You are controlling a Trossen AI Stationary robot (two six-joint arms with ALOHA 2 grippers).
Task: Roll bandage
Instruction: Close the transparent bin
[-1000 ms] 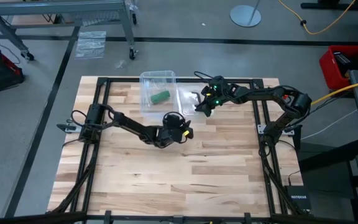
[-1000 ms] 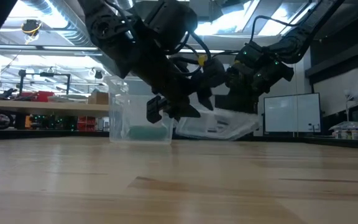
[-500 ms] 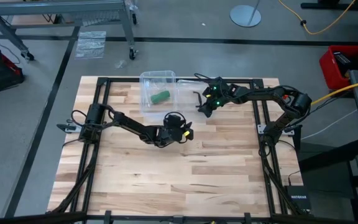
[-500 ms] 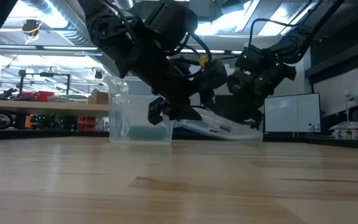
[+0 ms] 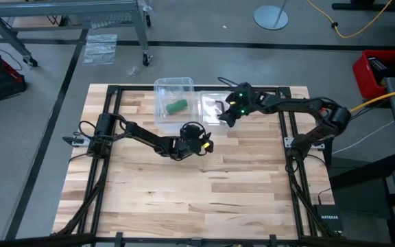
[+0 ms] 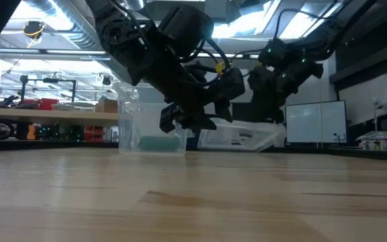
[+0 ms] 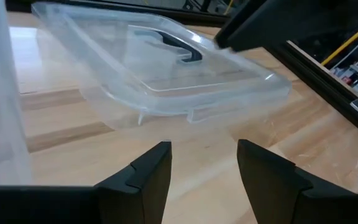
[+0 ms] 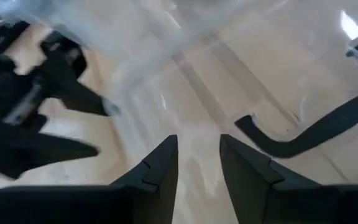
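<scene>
Bandage (image 5: 177, 107), a stubby matte green cylinder, sits in clear box (image 5: 162, 88); left gripper (image 7: 202, 167) gapes empty; right gripper (image 8: 197, 163) unclear.

Overhead, table-level and two close wrist cameras share the lid (image 5: 210, 108).

A readable brand name, NETGEAR, is showing in the high view. The white lettering is sitting on a black box (image 5: 328, 218) at about 4 o'clock beside the table (image 5: 238, 185).
</scene>
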